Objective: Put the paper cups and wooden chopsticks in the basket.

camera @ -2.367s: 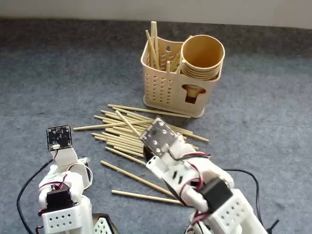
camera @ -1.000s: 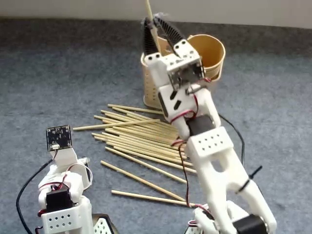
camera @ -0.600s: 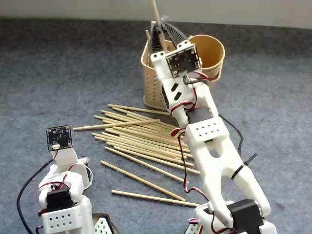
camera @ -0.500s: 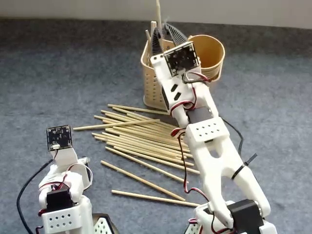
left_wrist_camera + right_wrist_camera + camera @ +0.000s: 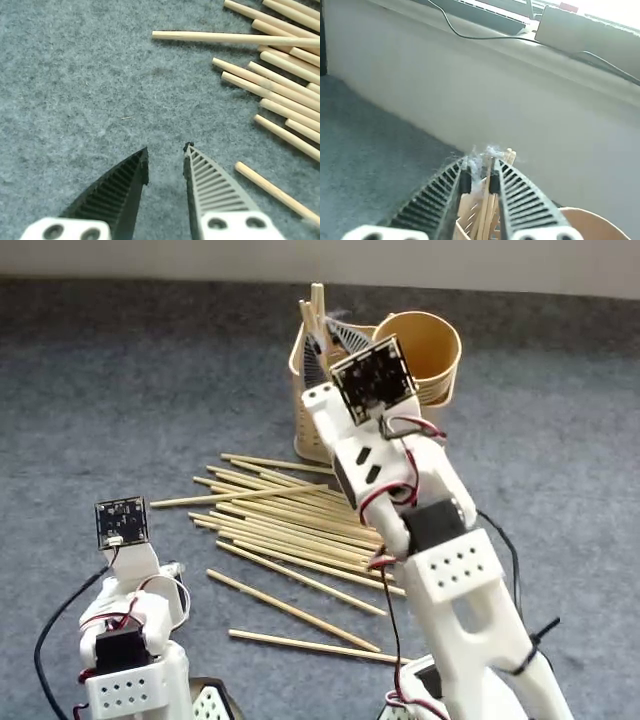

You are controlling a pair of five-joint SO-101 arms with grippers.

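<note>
A cream perforated basket (image 5: 307, 425) stands at the back of the grey felt. A stack of paper cups (image 5: 425, 345) fills its right side, and several wooden chopsticks (image 5: 314, 305) stand upright in its left side. My right gripper (image 5: 328, 338) hovers over that left compartment, its jaws a narrow gap apart around the chopstick tops (image 5: 489, 205), gripping nothing. The cup rim (image 5: 592, 225) shows beside it. Many loose chopsticks (image 5: 280, 520) lie scattered mid-table. My left gripper (image 5: 166, 150) is open just above the felt, left of the chopstick ends (image 5: 270, 85).
Two stray chopsticks (image 5: 300, 610) lie nearer the front, between the arm bases. The left arm (image 5: 125, 580) sits folded at the front left. A pale wall (image 5: 470, 90) rises behind the table's back edge. Bare felt spreads to the left and right of the pile.
The right arm lifted a chopstick from the pile and carried it upright over the basket. It has since dropped in among the standing ones. The left arm stayed still.
</note>
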